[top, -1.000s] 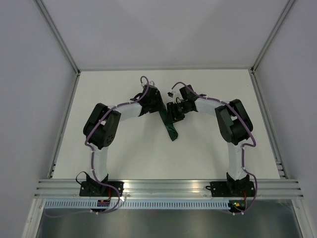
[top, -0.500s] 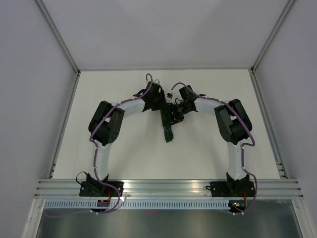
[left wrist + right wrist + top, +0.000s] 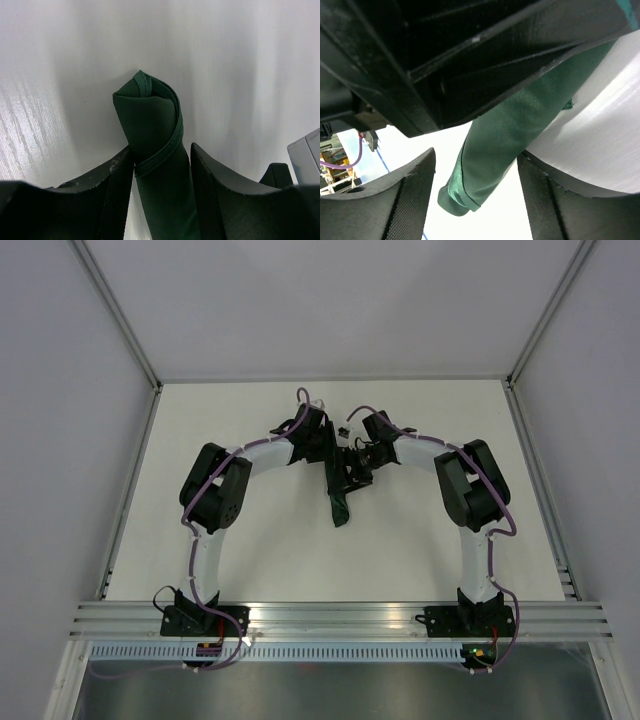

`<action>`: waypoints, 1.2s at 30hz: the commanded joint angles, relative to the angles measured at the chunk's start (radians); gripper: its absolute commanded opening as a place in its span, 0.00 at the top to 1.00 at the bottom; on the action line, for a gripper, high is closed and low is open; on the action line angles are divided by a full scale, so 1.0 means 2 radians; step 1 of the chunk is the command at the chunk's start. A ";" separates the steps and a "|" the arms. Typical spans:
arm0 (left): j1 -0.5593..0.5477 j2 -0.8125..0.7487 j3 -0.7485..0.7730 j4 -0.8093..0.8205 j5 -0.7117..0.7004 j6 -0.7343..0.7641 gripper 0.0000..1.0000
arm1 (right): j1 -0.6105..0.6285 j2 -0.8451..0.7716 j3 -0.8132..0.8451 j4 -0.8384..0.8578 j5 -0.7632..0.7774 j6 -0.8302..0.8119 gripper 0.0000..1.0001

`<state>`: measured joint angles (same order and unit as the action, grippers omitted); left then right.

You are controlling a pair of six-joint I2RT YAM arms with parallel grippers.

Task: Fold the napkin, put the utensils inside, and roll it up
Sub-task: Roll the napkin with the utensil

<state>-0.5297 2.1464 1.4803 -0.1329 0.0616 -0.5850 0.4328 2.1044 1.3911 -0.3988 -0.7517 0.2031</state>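
Clamping the rolled napkin (image 3: 147, 115), the left tool (image 3: 161, 150) holds it tight. The right tool (image 3: 475, 159) straddles it, released.

The napkin (image 3: 150, 130) is woven cloth, faintly glossy.

The table (image 3: 250, 560) is a plain white board, faintly grained in the wrist views, with grey walls on its left, right and far sides. 1 aluminium rail (image 3: 340, 618) runs across its near edge. Around the middle lies the napkin (image 3: 340, 508), 1 tight dark green roll running roughly near to far, 1 end on the white top.
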 commanded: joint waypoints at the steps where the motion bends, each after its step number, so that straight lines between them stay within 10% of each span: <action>1: -0.001 0.001 0.016 -0.020 0.007 0.028 0.45 | -0.006 -0.004 0.001 -0.041 0.042 -0.009 0.27; 27: 0.008 -0.088 0.008 -0.026 -0.005 0.081 0.34 | -0.026 -0.049 0.001 -0.071 0.028 -0.051 0.23; 36: 0.037 -0.250 -0.073 -0.044 0.000 0.108 0.33 | -0.069 -0.134 -0.022 -0.083 0.018 -0.098 0.22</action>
<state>-0.4717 1.8114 1.3823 -0.1997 0.0605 -0.4335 0.3382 1.9339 1.3628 -0.5419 -0.7055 0.0483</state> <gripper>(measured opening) 0.668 0.775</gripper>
